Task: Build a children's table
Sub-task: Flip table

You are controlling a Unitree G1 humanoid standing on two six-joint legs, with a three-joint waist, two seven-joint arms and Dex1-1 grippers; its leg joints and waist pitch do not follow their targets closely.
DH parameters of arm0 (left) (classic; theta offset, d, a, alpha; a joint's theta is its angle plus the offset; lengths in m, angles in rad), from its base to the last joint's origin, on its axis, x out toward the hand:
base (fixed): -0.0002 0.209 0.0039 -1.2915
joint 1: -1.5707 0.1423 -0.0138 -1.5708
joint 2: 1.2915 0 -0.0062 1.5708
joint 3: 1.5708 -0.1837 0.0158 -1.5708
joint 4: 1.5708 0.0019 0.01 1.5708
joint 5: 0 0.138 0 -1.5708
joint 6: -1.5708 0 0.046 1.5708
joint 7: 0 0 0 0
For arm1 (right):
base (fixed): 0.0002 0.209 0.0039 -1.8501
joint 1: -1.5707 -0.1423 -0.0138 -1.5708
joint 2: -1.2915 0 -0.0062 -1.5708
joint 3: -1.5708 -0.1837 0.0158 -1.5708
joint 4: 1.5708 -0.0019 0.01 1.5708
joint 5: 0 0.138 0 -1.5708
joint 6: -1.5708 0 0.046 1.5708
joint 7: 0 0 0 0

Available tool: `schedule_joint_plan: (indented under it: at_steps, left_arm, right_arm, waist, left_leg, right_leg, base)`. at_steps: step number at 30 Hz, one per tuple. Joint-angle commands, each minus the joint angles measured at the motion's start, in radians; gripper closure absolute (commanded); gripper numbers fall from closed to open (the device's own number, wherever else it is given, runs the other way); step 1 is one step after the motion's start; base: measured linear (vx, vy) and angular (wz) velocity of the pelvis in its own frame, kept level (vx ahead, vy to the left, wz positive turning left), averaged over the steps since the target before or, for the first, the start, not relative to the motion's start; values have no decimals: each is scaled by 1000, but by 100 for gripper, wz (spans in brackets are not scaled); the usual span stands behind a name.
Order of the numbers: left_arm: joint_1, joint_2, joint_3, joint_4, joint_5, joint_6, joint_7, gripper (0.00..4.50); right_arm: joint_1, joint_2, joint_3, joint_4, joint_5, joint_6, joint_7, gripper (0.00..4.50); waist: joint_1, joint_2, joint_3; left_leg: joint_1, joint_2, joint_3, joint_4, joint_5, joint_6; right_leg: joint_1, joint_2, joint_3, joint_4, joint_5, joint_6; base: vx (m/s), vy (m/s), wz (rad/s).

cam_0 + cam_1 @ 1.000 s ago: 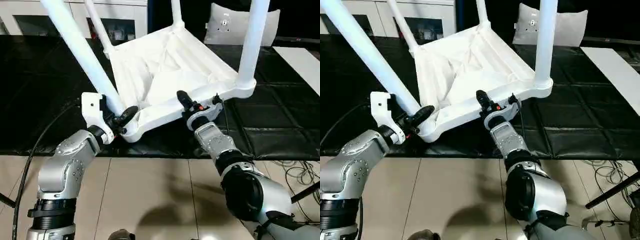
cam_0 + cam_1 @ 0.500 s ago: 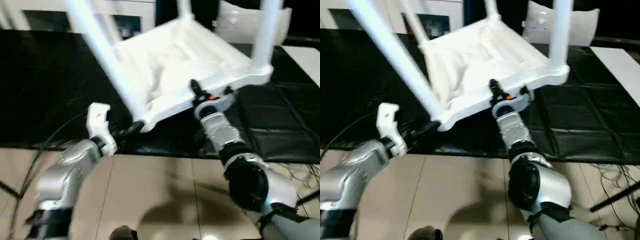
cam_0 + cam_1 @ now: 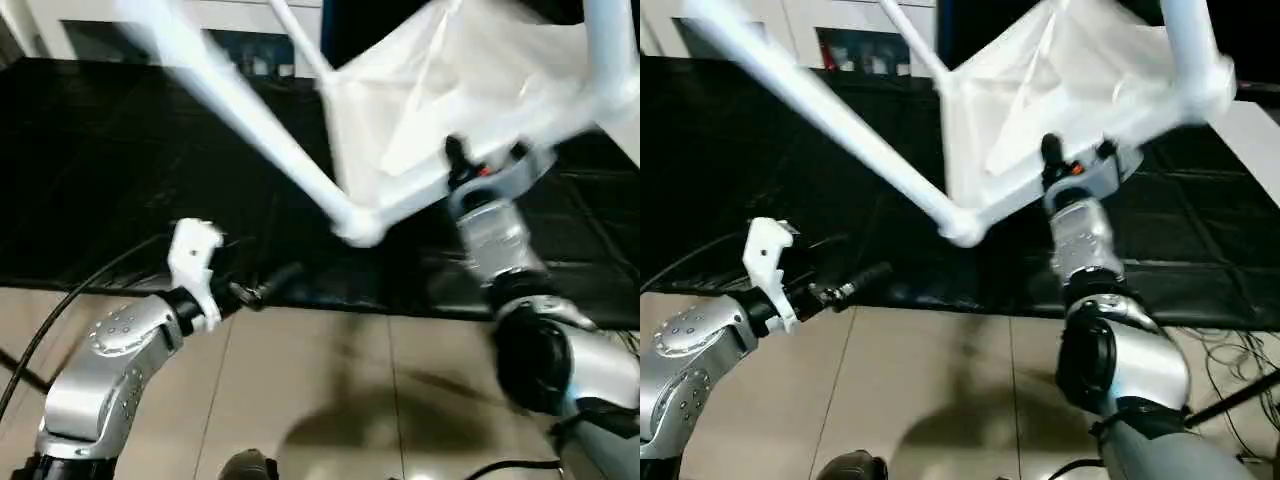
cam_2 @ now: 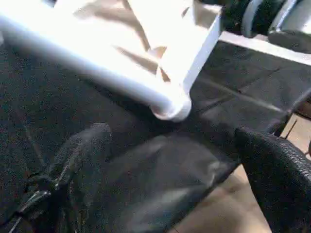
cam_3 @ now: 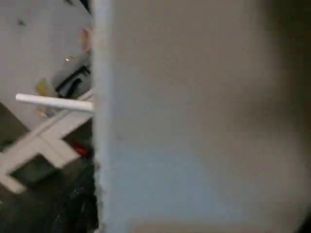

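Right gripper (image 3: 487, 165) clamped on children's table (image 3: 450, 100) rim, tilted above black mat (image 3: 120, 170); left gripper (image 4: 170, 160) fingers wide, empty.

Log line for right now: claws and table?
left claw: open, clear of table | right claw: gripping tabletop edge | table: tilted, lifted off black mat | legs: fitted

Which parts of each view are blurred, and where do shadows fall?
Left eye view: the children's table and its near leg smear with motion; a soft shadow lies on the tan floor. Left wrist view: the left gripper fingers are out of focus. Right wrist view: the tabletop edge is a close grey blur.
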Motion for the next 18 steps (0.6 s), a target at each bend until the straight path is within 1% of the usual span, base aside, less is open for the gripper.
schedule_joint_plan:
  at_steps: [1, 3, 4, 5, 6, 7, 9, 11, 12, 13, 14, 15, 18]
  left_arm:
    - [-46, 15, -6, -40, 20, -3, -3, 0]
    - [-67, 21, -7, -50, 20, 1, 1, 0]
    - [-99, 27, -2, -65, 20, 13, 13, 0]
    - [-109, 29, -1, -69, 20, 16, 16, 0]
    - [-136, 31, 5, -74, 22, 18, 24, 0]
    - [-146, 33, 7, -76, 24, 18, 27, 0]
    - [-161, 38, 8, -79, 30, 17, 31, 0]
    - [-177, 47, 5, -77, 44, 14, 32, 0]
    - [-218, 67, -3, -68, 78, 5, 35, 0]
    - [-231, 72, -7, -63, 90, 0, 37, 0]
    - [-247, 77, -14, -54, 105, -6, 39, 0]
    - [-253, 78, -16, -50, 109, -9, 40, 0]
    - [-285, 84, -50, -38, 138, -19, 42, 0]
  right_arm:
    - [9, -39, 56, -70, -82, -41, -55, 253]
    - [17, -42, 71, -85, -102, -40, -70, 253]
    - [27, -45, 91, -110, -126, -34, -90, 254]
    - [30, -46, 98, -118, -135, -32, -96, 254]
    - [38, -51, 121, -139, -168, -35, -116, 254]
    - [42, -53, 131, -149, -182, -35, -125, 254]
    - [48, -54, 143, -168, -200, -28, -138, 254]
    - [48, -54, 149, -177, -209, -16, -151, 254]
    - [46, -57, 171, -197, -232, 7, -171, 254]
    - [44, -57, 178, -200, -237, 13, -173, 254]
    - [43, -56, 188, -206, -243, 29, -174, 254]
    - [43, -56, 192, -208, -245, 36, -174, 254]
    - [37, -61, 228, -218, -284, 70, -194, 254]
  waist:
    - [-6, -7, -76]
    - [-8, -7, -75]
    - [-10, -7, -75]
    - [-11, -6, -75]
    - [-12, -8, -75]
    - [-11, -7, -76]
    - [-13, -9, -76]
    - [-13, -8, -74]
    - [-15, -9, -74]
    - [-14, -7, -75]
    - [-15, -8, -74]
    - [-15, -8, -72]
    - [-17, -11, -73]
  left_leg:
    - [41, 49, -10, -57, -77, 39]
    - [39, 48, -11, -58, -87, 32]
    - [38, 48, -11, -58, -90, 29]
    - [40, 49, -11, -58, -95, 22]
    - [40, 49, -12, -58, -95, 18]
    - [41, 47, -10, -57, -93, 12]
    - [39, 46, -12, -57, -97, 6]
    - [39, 46, -11, -57, -115, 0]
    - [39, 46, -12, -59, -122, -4]
    - [42, 46, -12, -59, -132, -11]
    - [42, 47, -12, -60, -137, -15]
    - [42, 46, -12, -61, -149, -23]
    - [40, 47, -14, -61, -150, -34]
  right_leg:
    - [48, -76, 48, -60, 29, -210]
    - [49, -75, 49, -60, 20, -204]
    - [49, -75, 49, -60, 16, -203]
    - [47, -74, 49, -61, 9, -198]
    - [48, -73, 49, -60, 11, -196]
    - [46, -71, 50, -60, 10, -191]
    - [48, -72, 49, -60, 2, -186]
    - [47, -72, 51, -64, -20, -177]
    - [46, -71, 51, -65, -34, -170]
    - [44, -71, 51, -65, -46, -165]
    - [44, -70, 51, -66, -51, -163]
    - [43, -71, 51, -68, -61, -161]
    - [44, -72, 52, -65, -54, -158]
  base:
    - [0, 0, 0]
    - [0, 0, 0]
    - [0, 0, 0]
    - [0, 0, 0]
    - [0, 0, 0]
    - [0, 0, 0]
    - [0, 0, 0]
    - [0, 0, 0]
    - [0, 0, 0]
    - [0, 0, 0]
    - [0, 0, 0]
    - [0, 0, 0]
    - [0, 0, 0]
